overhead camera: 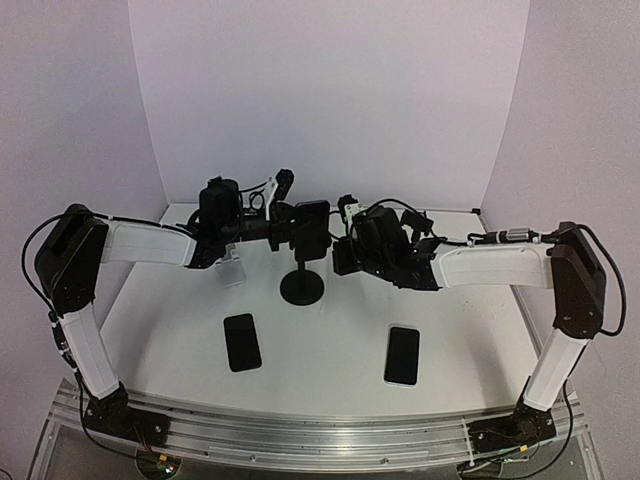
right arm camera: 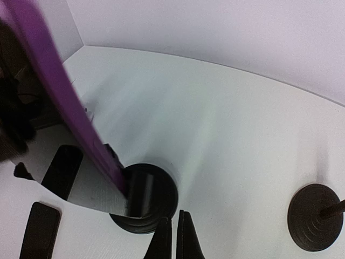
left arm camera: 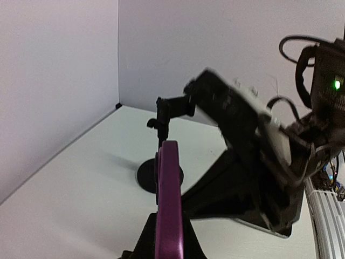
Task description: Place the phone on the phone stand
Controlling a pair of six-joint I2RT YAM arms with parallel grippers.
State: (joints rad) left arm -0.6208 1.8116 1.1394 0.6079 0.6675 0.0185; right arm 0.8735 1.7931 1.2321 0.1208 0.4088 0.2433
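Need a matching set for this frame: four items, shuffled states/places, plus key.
Items:
1. purple phone
2. stand base
3. right gripper
4. black phone

States/places:
A. lying flat on the table, on the left arm's side
B. shut, holding nothing
C. clamped in the left gripper, off the table
D. round, black, resting mid-table

Pairs: 1-C, 2-D, 3-B, 4-A

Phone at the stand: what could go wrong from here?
1. The left gripper holds the phone at the top of the stand; released unseated, it could drop.
2. The shut right gripper sits close by; the arms could bump each other or tip the stand.
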